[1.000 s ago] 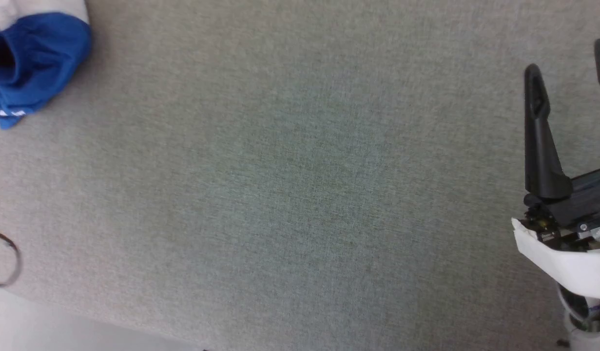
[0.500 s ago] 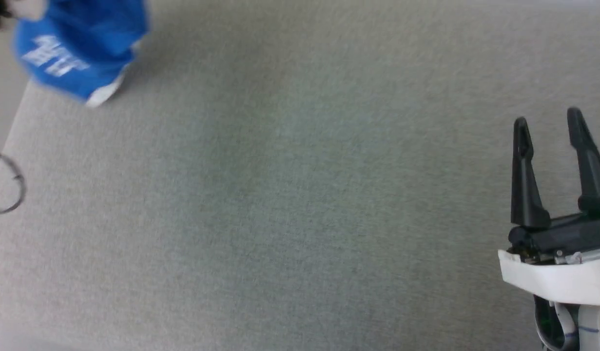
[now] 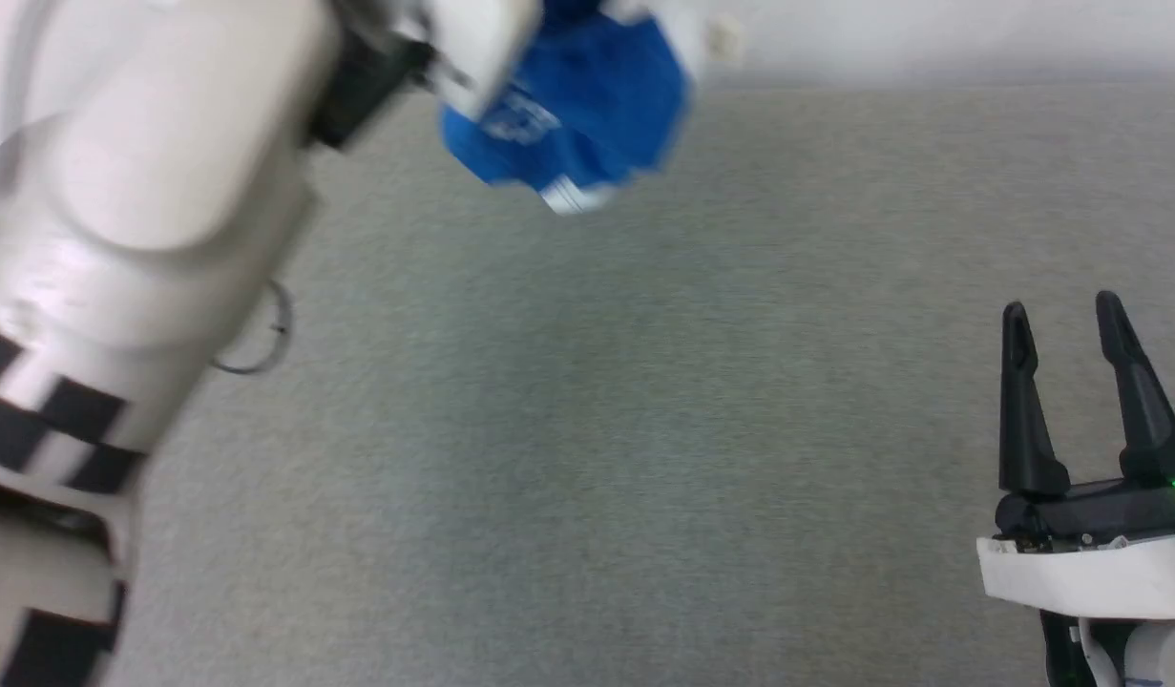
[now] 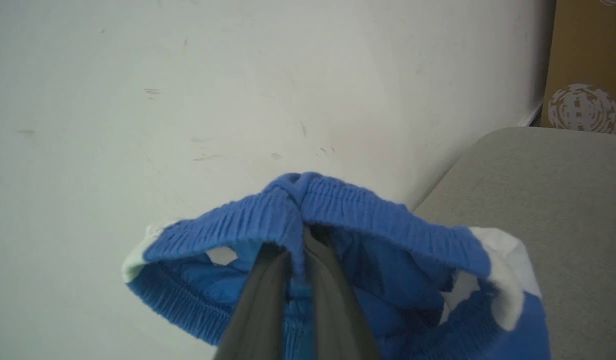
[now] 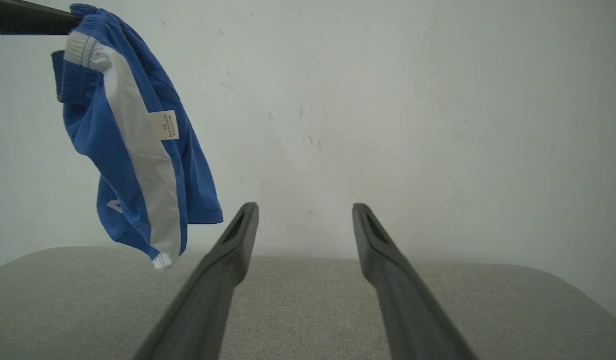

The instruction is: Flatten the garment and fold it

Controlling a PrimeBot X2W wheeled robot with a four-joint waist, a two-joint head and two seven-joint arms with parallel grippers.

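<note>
Right wrist view: the garment (image 5: 192,185), bright blue shorts with 1 white side stripe (image 5: 137,155) and a small label (image 5: 164,125) showing, hangs in the air against a pale wall (image 5: 413,100). It is above the far left part of a grey padded surface (image 5: 308,310). Its long axis runs almost straight down. The gathered waistband (image 4: 348,205) is at the top and a leg hem (image 5: 162,260) at the bottom, low by the surface; I cannot tell whether it touches.

The left gripper (image 4: 295,240) has its 2 dark fingers pinched shut on the waistband and carries the whole weight. The right gripper (image 5: 303,207) is empty, fingers spread apart, low over the near right of the surface. From it the shorts lie ahead, up and well to the left, well apart from its tips.

As the free arm, the right probably has to cross leftward to take a 2nd corner before the cloth can be spread flat.

A brown cardboard box (image 4: 588,50) stands beyond the surface; what it holds cannot be seen.
</note>
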